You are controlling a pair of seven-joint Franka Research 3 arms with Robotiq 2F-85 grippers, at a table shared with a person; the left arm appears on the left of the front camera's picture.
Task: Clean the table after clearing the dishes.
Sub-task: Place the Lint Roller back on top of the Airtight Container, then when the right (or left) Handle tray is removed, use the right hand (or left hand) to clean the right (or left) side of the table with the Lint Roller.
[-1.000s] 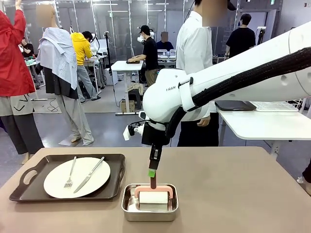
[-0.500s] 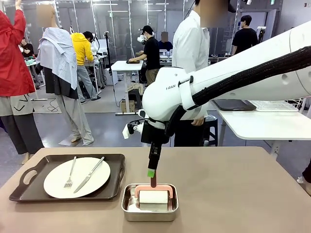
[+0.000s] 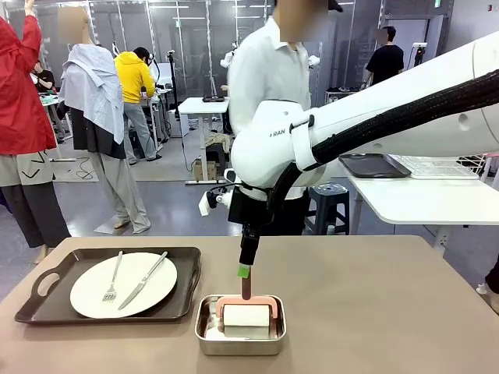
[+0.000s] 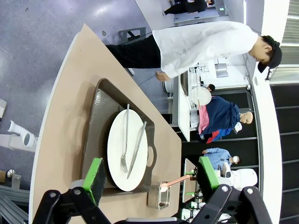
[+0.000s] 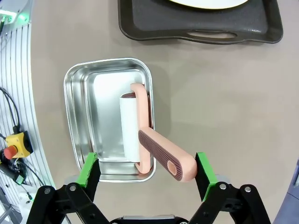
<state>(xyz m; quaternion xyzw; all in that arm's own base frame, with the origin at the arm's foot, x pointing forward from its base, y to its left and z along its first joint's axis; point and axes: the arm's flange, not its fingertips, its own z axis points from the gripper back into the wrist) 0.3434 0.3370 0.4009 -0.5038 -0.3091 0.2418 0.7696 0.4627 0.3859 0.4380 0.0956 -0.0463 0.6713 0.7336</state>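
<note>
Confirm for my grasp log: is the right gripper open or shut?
Open: the right gripper has its green pads wide apart, either side of the roller handle.

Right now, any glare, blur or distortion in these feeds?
Right wrist view: sharp, bright reflections on the floor of the shiny rectangular steel pan. Left wrist view: rolled sideways, edge of the taupe-brown table looks bowed. Front view: even light, soft shadows, round white plate crisp.
</note>
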